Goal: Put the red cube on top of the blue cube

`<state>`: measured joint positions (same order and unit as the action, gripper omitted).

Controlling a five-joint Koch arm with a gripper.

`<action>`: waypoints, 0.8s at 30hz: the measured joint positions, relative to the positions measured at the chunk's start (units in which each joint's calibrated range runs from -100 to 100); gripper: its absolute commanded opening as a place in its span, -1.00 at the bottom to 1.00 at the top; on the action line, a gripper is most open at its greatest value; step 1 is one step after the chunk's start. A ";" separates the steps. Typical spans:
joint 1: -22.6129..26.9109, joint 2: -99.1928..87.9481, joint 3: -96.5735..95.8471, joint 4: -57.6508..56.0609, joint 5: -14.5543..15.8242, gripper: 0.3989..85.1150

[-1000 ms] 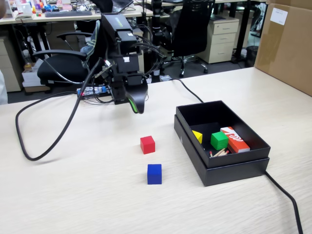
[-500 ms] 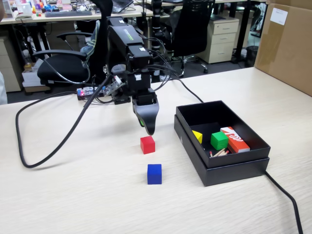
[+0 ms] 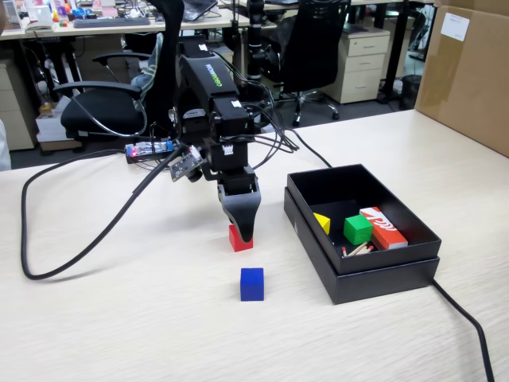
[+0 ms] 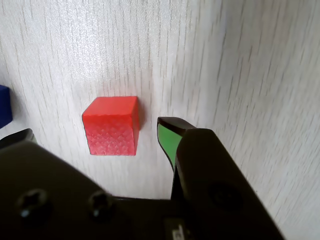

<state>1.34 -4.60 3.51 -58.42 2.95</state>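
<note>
Here, taking one camera after another.

Fixed view, my arm: it reaches forward from the base at the back of the pale wood-grain table, forearm sloping down, wrist bent so my gripper points straight down at the tabletop.
Fixed view, my gripper: the black tip sits low, right in front of the red cube and hiding its upper right part; only one tip shows here, so from this camera I cannot tell the gap.
Fixed view, blue cube: deep blue, matte, alone on the table, nearer the camera than the red cube and clearly apart from it.
Fixed view, black box: to the right, holding a green cube, a yellow block and a red-orange box with white markings.

Wrist view, my gripper: spread apart and grasping nothing; the green-faced finger stands just to the right of the red cube with a strip of table between, the other tip barely showing at the left edge.
Wrist view, red cube: plain red, matte, a fine dimpled texture on its near face, flat on the table between my two tips.
Wrist view, blue cube: only a corner, at the left edge.
</note>
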 measured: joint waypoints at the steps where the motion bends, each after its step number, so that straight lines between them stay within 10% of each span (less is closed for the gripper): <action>1: 0.05 0.65 0.27 0.00 -0.05 0.11; 15: -0.20 8.54 3.93 -0.08 -0.29 -0.01; 24: -0.24 9.84 4.75 -0.08 -0.49 -0.78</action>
<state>1.10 5.24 8.26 -58.50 2.47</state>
